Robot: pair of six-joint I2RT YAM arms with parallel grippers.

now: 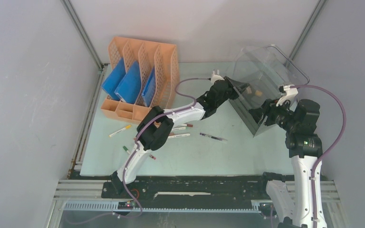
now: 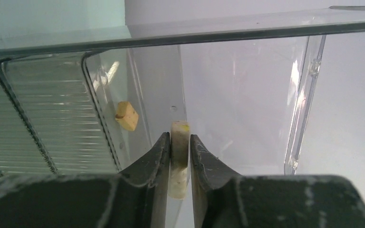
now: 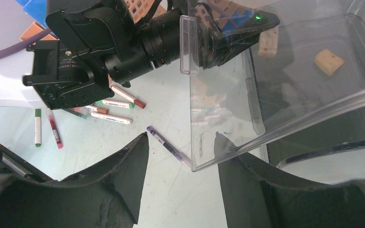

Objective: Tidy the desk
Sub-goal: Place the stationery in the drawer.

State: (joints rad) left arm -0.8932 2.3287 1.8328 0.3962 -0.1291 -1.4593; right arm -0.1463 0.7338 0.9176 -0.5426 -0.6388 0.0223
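The desk (image 1: 195, 156) is a pale mint-green tabletop. My left gripper (image 1: 241, 89) reaches into the pulled-out drawer of the clear plastic drawer box (image 1: 261, 71) at the back right. In the left wrist view it (image 2: 180, 137) is shut on a small pale block (image 2: 179, 152), held above the drawer's inside. A tan block (image 2: 127, 115) lies in the drawer. My right gripper (image 1: 259, 115) is open at the drawer's front corner. In the right wrist view its jaws (image 3: 181, 137) straddle that clear corner (image 3: 192, 164), one finger under the drawer wall.
An orange file rack (image 1: 142, 71) with blue folders stands at the back left. Several markers (image 1: 178, 130) lie under the left arm. A purple pen (image 1: 213, 137) lies mid-table and a yellow-capped marker (image 1: 120, 131) lies left. Grey panel walls enclose the desk.
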